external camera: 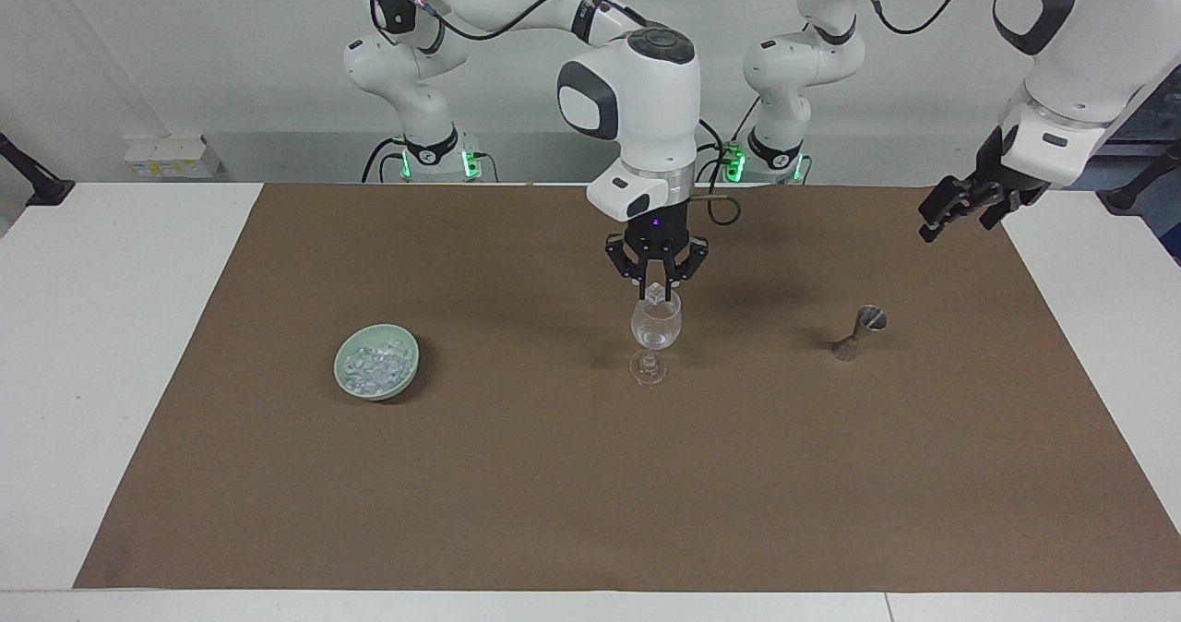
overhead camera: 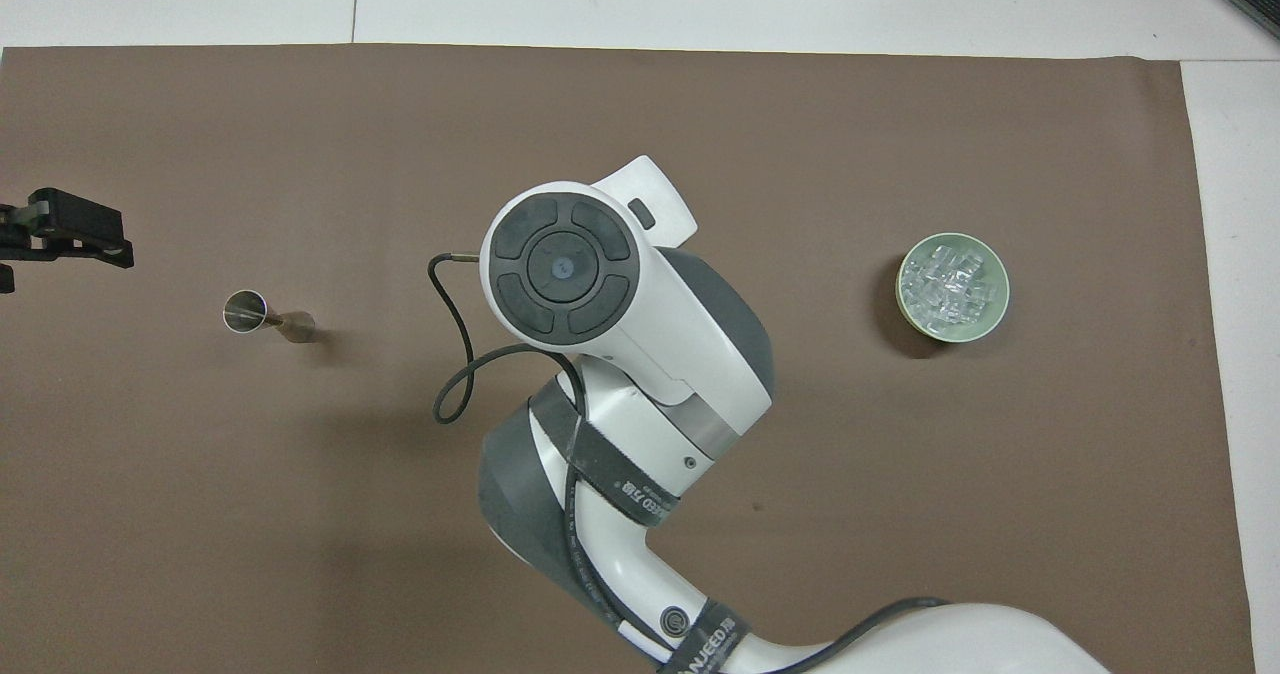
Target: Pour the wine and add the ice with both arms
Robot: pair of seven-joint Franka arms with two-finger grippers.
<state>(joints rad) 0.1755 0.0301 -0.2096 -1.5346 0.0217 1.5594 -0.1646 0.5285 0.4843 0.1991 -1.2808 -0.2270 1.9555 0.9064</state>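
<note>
My right gripper (external camera: 655,288) is shut on one small cube of ice (external camera: 655,294) and hangs just over the rim of the clear wine glass (external camera: 656,327), which stands mid-mat. In the overhead view the right arm (overhead camera: 600,304) hides both the glass and that gripper. A heap of ice (external camera: 374,364) fills the pale green bowl (overhead camera: 985,322) toward the right arm's end. My left gripper (external camera: 955,216) is open, holds nothing and is raised over the mat's edge at the left arm's end. Wine is out of view.
A small metal jigger (external camera: 858,331) stands on the brown mat (external camera: 554,493) between the glass and the left arm's end of the table; it also shows as the jigger (overhead camera: 262,315) in the overhead view. White tabletop (external camera: 111,345) borders the mat.
</note>
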